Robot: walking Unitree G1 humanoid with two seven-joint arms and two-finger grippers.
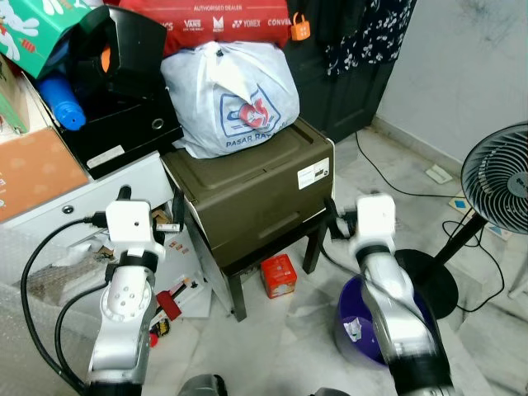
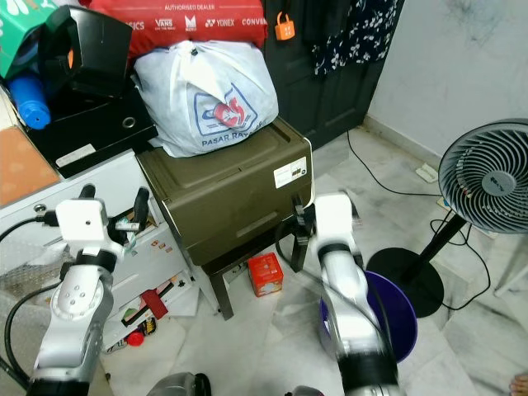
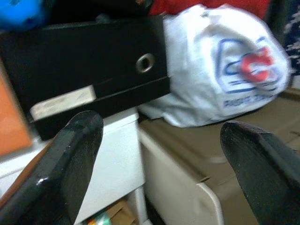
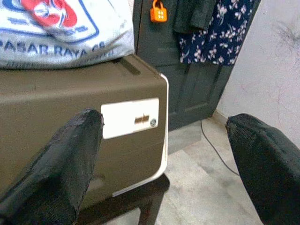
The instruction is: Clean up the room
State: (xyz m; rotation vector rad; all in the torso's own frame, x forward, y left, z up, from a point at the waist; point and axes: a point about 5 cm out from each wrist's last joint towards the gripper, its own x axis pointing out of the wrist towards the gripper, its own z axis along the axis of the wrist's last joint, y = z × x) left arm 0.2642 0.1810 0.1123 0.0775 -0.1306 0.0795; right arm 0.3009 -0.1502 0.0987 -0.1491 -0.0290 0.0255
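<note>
A: From the left eye view, what is there to clear, measured from the olive storage box [image 1: 247, 194]?

B: A small red carton [image 1: 279, 275] lies on the floor just beneath the box, beside the dark stool leg. I judge it light, stiff-sided and easy to crush, so take it across its two flat faces. A knotted white plastic bag [image 1: 231, 99] sits on top of the box: soft, slippery, bulging; the knot looks the surest hold.

A: And in the right eye view?

B: To the box's right stand a purple bin [image 2: 394, 318] and a standing fan [image 2: 487, 177], with a black cable trailing across the floor behind. The stool legs crowd the carton, and loose red odds lie by the white drawer unit [image 2: 99, 186] on the box's left.

A: Left wrist view?

B: The left gripper [image 3: 161, 171] has its fingers spread wide, empty, facing the gap between the white unit and the box, with a black case [image 3: 89, 65] above.

A: Right wrist view?

B: The right gripper [image 4: 164, 173] is likewise parted and empty, aimed at the box's labelled corner, with the dark door beyond.
</note>
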